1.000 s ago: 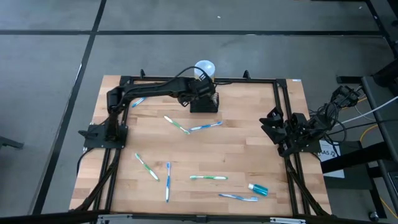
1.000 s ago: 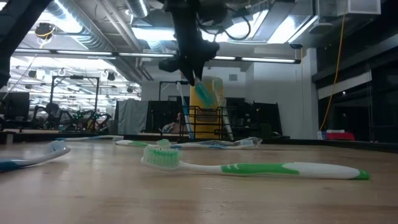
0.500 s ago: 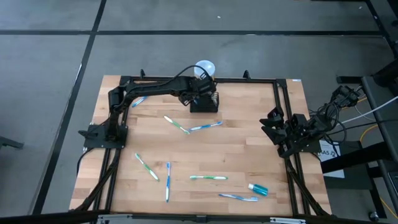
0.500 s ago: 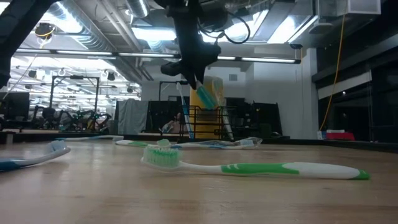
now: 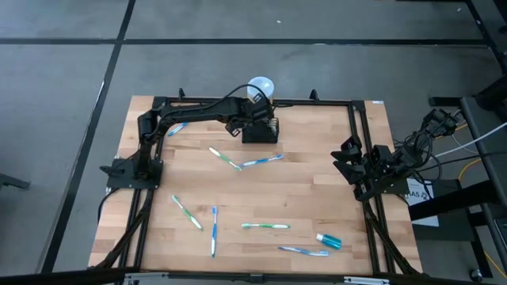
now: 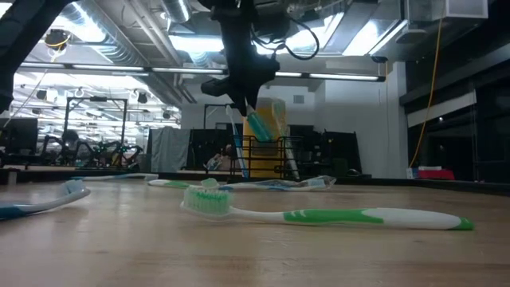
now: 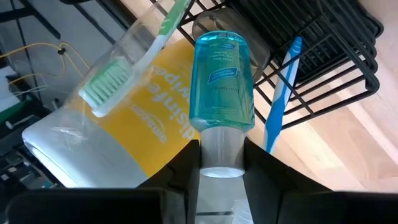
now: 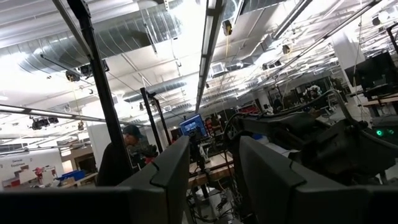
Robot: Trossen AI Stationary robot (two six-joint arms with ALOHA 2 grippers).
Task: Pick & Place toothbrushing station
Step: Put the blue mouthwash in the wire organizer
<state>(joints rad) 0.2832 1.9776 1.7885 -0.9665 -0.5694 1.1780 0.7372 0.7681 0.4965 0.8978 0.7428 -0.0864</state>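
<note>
1. dark fingers of the left gripper (image 7: 222,163) pinch the clear cap of a small blue bottle (image 7: 224,84); the bottle is held up in the air.
2. in the high view the left gripper (image 5: 252,119) is at the far edge of the table, right over the toothbrushing station (image 5: 261,131).
3. the toothbrushing station (image 7: 323,46) is a black wire box; a blue toothbrush (image 7: 281,93) stands inside it, leaning on the wires.
4. a green toothbrush (image 7: 134,62) shows next to the bottle, with its bristle end in front of a yellow tub (image 7: 140,130) that has a white top.
5. in the low view the bottle (image 6: 260,125) hangs tilted above the holder (image 6: 267,158).
6. more toothbrushes lie flat on the wooden table (image 5: 317,190); one green one (image 6: 319,214) is close to the low camera.
7. another little blue bottle (image 5: 329,240) lies near the front edge.
8. the right gripper (image 5: 346,158) waits at the right side of the table, well apart from everything; its fingers (image 8: 168,171) have a gap between them and hold nothing.
</note>
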